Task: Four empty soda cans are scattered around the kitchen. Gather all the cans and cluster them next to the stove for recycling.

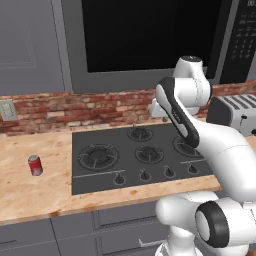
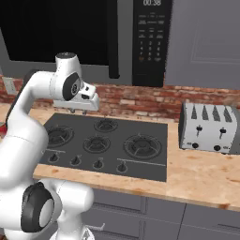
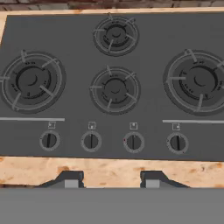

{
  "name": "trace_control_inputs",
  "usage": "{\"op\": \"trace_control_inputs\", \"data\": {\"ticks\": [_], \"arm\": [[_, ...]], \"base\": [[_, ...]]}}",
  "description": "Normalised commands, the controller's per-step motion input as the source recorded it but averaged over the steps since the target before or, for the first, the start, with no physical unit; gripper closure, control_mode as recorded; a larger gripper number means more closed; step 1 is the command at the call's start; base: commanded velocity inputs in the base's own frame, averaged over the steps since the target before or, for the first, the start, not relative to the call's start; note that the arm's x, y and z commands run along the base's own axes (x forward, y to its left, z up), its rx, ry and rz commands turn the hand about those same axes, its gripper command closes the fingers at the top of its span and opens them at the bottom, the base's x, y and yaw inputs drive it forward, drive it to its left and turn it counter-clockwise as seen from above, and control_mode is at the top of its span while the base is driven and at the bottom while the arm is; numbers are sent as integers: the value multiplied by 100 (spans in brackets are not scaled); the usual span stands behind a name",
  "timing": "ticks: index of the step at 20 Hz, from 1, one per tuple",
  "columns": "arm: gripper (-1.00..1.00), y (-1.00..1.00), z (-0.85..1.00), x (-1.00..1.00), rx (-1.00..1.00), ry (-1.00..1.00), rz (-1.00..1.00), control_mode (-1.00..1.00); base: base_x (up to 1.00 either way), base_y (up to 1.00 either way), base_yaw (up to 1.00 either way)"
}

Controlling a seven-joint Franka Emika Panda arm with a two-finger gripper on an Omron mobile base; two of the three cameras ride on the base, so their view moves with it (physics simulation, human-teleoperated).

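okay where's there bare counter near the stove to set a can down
Left of the stove, the counter is bare wood apart from one can, so there is room around it. Right of the stove, a patch lies open before the toaster, which crowds the back. The strip in front of the knobs is narrow.

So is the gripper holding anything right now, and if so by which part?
Nothing: the gripper is open and empty above the stove.
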Motion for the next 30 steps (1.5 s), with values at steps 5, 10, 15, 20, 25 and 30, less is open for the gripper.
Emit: {"op": "trace_control_inputs", "data": {"ticks": [5, 10, 15, 20, 25, 30], "arm": [[-100, -1, 0, -14, 0, -1, 0, -100], [-100, -3, -7, -91, 1, -38, 2, -100], [-100, 0, -10, -87, 2, -36, 0, -100], [-100, 11, -19, -12, 0, 2, 0, -100], [-100, 0, 0, 0, 0, 0, 0, 100], [-100, 0, 0, 0, 0, 0, 0, 100]], "base": [[0, 0, 0], [0, 0, 0], [0, 0, 0], [0, 0, 0], [-24, 64, -1], [-77, 94, 0]]}}
